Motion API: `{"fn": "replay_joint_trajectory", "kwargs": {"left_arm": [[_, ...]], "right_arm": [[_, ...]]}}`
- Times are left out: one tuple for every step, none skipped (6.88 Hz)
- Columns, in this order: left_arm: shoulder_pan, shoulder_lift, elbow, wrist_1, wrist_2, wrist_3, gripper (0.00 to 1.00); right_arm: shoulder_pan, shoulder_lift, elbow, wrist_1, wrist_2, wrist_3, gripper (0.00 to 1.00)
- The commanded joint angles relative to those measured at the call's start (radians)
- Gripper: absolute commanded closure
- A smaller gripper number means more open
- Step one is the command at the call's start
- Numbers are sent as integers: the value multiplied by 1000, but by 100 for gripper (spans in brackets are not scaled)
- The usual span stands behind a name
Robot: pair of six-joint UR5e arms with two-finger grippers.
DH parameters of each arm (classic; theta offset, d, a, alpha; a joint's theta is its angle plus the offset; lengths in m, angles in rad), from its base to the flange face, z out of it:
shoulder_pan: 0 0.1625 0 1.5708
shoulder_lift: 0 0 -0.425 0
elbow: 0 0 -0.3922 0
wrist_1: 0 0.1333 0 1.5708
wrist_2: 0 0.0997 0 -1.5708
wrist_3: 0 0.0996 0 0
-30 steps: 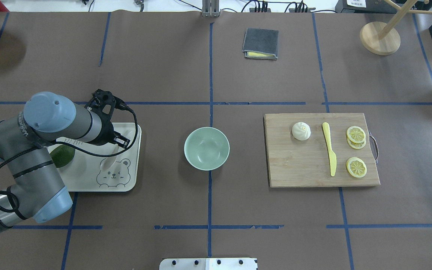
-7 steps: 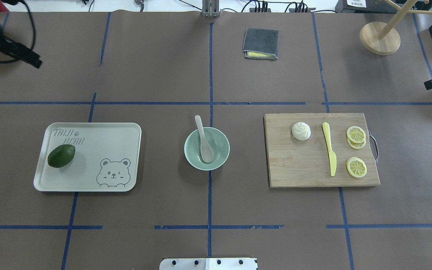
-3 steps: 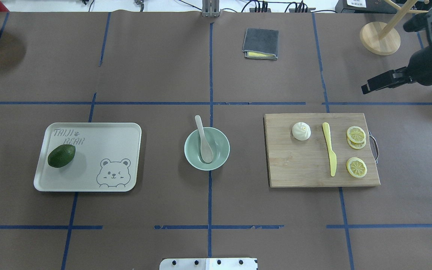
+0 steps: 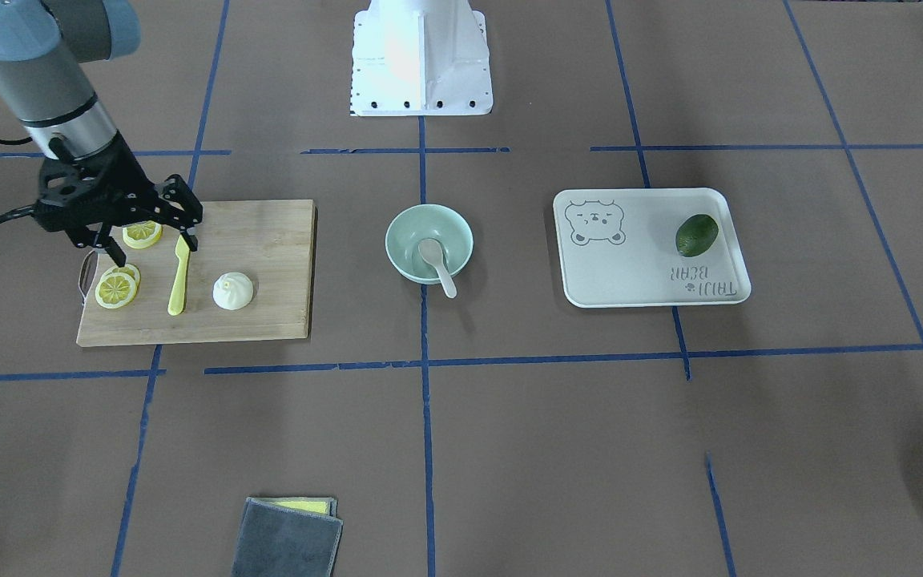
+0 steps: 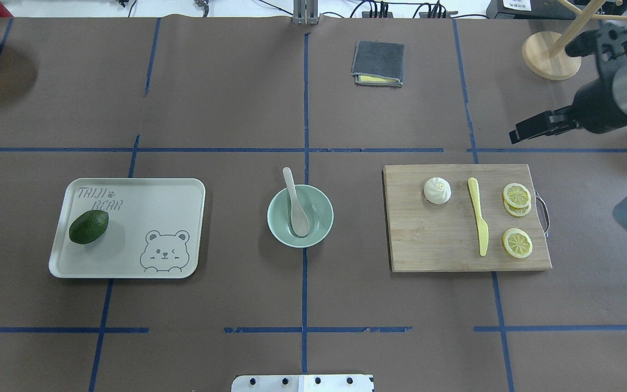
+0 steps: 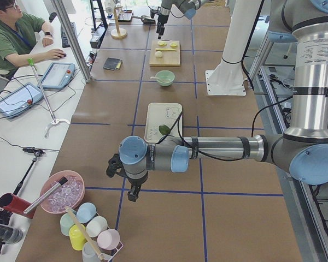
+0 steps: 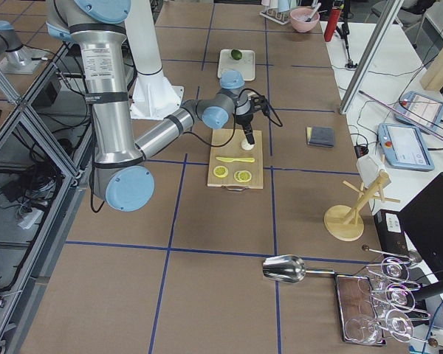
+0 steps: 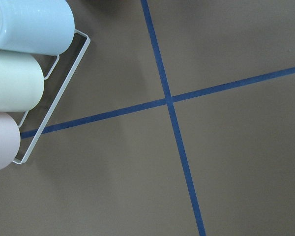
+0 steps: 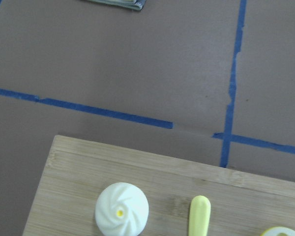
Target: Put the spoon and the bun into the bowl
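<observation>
Reading this as half done: the spoon [image 5: 295,204], on the tray [image 5: 145,201] under the left arm a few seconds ago, now lies in the bowl [image 5: 321,209] at the middle of the table [image 5: 210,305]. Only the bun [image 5: 437,190] is left.

Spoon: scoop low in the bowl's near side, handle up over the far rim and sticking out past it. Long axis runs near-to-far, handle end toward the far edge, skewed slightly toward the left edge.

Bun: on the cutting board [image 5: 428,239] toward the right edge, in its far-left part, apart from the yellow knife [image 5: 478,215]. Pleats up, round, so no axis to align to.

Right end effector [image 4: 155,252]: swung in from the right edge within the last second, hangs above the board, fingers spread, empty. Wrist view has the bun low in frame, so probably not centred yet.

Left end effector [image 6: 133,196]: pulled back to the left end near the cups [image 8: 14,81]. Can't tell whether it is released or clenched.
</observation>
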Motion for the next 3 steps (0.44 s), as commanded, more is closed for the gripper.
{"fn": "replay_joint_trajectory", "kwargs": {"left_arm": [[-1,4,0,-1,-2,2,0],[-1,4,0,-1,-3,2,0],[-1,5,-1,-1,-2,2,0]], "right_arm": [[-109,51,-68,14,-93,28,1],[-126,83,-114,14,-107,28,4],[-126,91,-137,14,-107,26,9]]}}
